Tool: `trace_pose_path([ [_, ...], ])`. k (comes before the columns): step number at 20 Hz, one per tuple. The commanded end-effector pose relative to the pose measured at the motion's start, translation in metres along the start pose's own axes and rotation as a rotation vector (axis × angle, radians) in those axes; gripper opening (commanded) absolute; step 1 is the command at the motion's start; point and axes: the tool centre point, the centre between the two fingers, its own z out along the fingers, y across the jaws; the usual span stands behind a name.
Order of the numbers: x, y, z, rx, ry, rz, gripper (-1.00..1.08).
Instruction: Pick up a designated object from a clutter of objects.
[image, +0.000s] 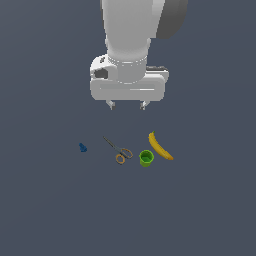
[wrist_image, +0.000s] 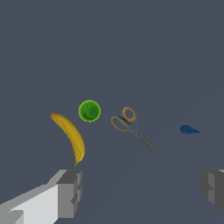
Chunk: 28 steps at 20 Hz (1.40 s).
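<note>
no readable text, no labels, no brand marks, no numbers, no signs on any object or surface

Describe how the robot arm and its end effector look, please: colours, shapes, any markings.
The arm is smooth white with a grey joint section near the top. It ends in a round white wrist on a wide, boxy white end effector, which has a dark opening on one side. Two short grey fingers project below; in the wrist view they look blocky and ridged. No cables or markings are visible.
</note>
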Motion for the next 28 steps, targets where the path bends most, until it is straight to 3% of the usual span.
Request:
trace_pose_path([
  [1, 0.000, 0.000, 0.000, 0.000, 0.000, 0.000, 1.00],
  [11, -0.006, 0.028, 0.016, -0.022, -0.034, 0.038, 1.00],
  [20, -0.004, 0.029, 0.025, -0.020, -0.032, 0.013, 1.00],
  [28, 0.001, 0.033, 0.065, -0.014, -0.024, -0.081, 1.00],
])
